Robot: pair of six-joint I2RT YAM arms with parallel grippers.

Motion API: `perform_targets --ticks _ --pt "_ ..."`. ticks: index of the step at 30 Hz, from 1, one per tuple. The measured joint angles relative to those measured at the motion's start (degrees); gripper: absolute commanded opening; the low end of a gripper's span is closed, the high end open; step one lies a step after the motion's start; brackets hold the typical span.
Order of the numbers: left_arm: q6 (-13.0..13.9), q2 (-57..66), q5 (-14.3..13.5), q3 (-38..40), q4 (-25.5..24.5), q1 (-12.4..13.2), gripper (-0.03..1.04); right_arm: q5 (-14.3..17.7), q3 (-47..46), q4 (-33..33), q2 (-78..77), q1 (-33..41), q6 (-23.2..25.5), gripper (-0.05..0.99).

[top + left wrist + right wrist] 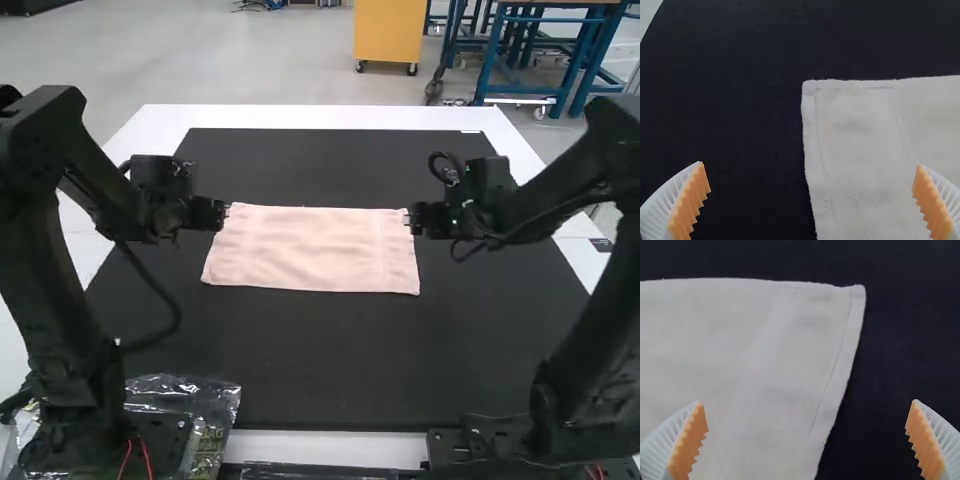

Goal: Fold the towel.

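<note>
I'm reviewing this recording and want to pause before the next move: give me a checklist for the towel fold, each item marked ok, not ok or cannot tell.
1. Left gripper open: ok, fingers well apart.
2. Right gripper open: ok, fingers well apart.
3. Towel spread without bunching: ok, it lies flat on the black mat.
4. Grippers near the towel's two ends: ok, one by each far corner in the high view.
5. Towel held: not ok, no cloth is pinched.
6. Towel a single layer: cannot tell.
</note>
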Motion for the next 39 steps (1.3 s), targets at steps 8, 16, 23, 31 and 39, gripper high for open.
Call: perform_targets --ticks 8,16,23,31,39 --pt "1.18 9.11 0.00 6.67 0.13 -0.02 0.95 0.00 4.37 2.14 7.87 0.00 -0.15 0.90" --pt "2.05 14.51 0.00 10.16 1.01 -0.02 0.95 0.00 8.92 2.54 14.38 0.00 -0.90 0.90" --pt "2.51 17.27 0.00 12.46 0.74 -0.02 0.94 0.00 11.39 3.39 17.88 0.00 -1.33 0.90" --pt "2.54 17.40 0.00 13.27 0.52 -0.02 0.94 0.00 14.86 3.41 21.09 0.00 -1.55 0.90" --pt "2.51 17.38 0.00 13.29 0.15 -0.02 0.93 0.02 17.55 3.43 23.45 0.15 -1.90 0.90"
